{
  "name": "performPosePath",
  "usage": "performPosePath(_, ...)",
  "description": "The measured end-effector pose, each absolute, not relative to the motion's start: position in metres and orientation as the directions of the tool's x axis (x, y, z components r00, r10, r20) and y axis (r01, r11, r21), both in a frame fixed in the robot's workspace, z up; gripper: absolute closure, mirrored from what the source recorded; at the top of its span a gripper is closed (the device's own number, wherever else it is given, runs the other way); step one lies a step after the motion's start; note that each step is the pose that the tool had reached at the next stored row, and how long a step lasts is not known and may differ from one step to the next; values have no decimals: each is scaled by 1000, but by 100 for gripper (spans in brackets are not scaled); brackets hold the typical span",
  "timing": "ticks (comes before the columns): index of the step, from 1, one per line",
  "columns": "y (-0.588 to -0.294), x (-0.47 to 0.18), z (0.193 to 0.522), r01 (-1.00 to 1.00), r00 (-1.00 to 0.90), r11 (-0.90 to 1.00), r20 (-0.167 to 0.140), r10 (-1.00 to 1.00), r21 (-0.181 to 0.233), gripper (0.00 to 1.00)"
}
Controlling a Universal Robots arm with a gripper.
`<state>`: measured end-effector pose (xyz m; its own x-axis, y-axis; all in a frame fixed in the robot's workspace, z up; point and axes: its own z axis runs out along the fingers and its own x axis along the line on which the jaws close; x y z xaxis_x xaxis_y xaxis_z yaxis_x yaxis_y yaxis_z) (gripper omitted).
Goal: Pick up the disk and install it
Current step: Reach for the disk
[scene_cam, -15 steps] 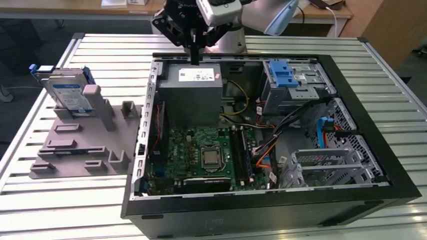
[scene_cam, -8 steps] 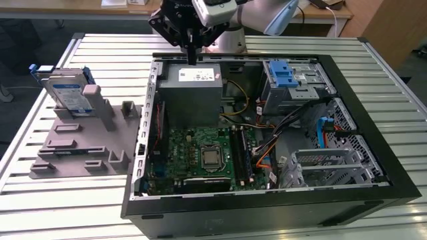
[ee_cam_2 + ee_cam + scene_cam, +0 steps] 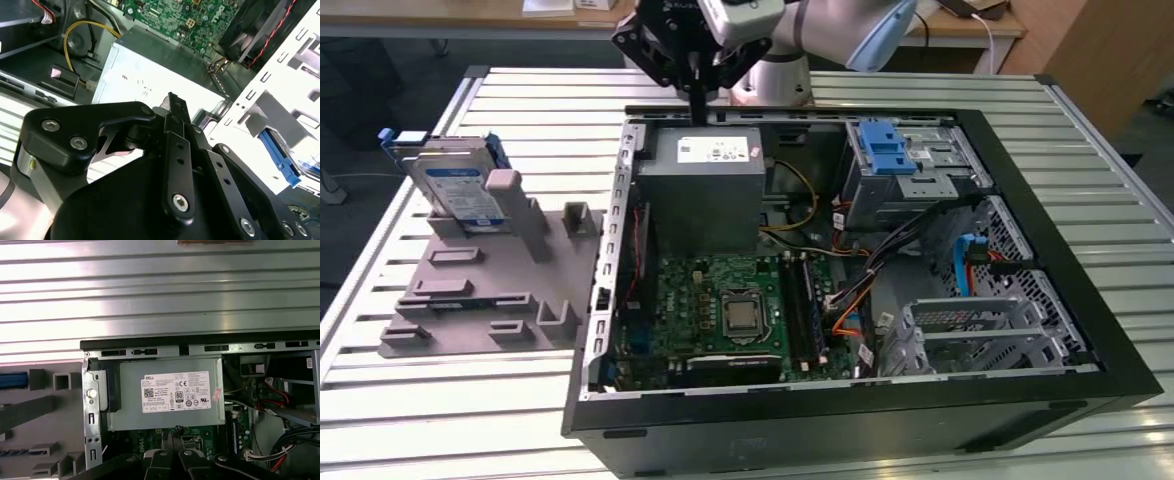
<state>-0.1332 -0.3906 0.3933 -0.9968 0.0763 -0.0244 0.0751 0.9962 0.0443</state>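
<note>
The jaws are closed and hold nothing. They hang tips down over one rim of the open case (image 3: 854, 430), just above the supply (image 3: 700, 190), the grey box with a white sticker that sits inside the case against that rim. Deeper in the case lies the green board (image 3: 720, 300). In the case's corner beside the supply sits a metal cage (image 3: 907, 165) with a blue latch. Outside the case, off its wall on the exterior view's left, the disk (image 3: 460, 190) stands on edge in a grey holder (image 3: 480, 290), well apart from the jaws. Case and holder rest on the slatted table (image 3: 454, 400).
</note>
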Motion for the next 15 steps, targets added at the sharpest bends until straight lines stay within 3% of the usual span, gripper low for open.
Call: performPosePath(15,-387,-140,392,75,-997,996,-21,76,44,89)
